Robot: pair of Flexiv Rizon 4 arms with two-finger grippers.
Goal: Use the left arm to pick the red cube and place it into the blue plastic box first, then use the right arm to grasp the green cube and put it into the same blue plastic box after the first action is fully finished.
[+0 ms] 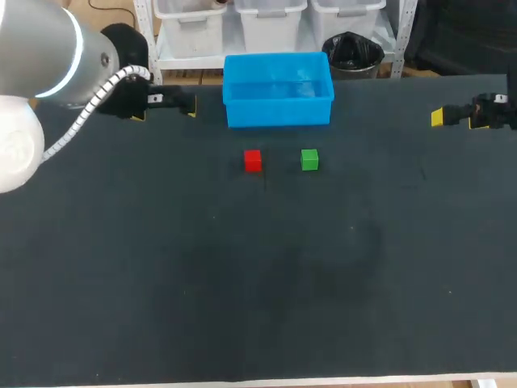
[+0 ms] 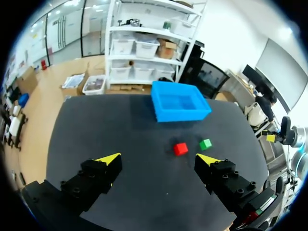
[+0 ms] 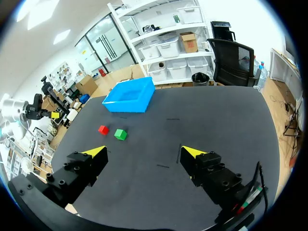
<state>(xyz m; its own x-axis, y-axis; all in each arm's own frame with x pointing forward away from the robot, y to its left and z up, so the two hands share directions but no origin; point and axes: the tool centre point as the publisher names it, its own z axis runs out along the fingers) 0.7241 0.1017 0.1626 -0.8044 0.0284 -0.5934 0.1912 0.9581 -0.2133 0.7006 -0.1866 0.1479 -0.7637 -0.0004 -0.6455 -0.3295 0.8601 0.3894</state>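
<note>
A: Where are the cubes?
B: The red cube (image 1: 253, 160) and the green cube (image 1: 309, 159) sit side by side on the black table (image 1: 242, 283), red on the left. Both are just near of the blue plastic box (image 1: 279, 113) and outside it.
A: And the grippers?
B: The left gripper (image 2: 159, 159) hangs at the far left, beside the box, fingers spread and released. The right gripper (image 3: 144, 151) is at the far right, also spread, well apart from both cubes.

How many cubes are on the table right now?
2. The red cube lies in front of the blue plastic box; the green cube lies beside it, apart, toward the robot's right. None look hidden.
</note>
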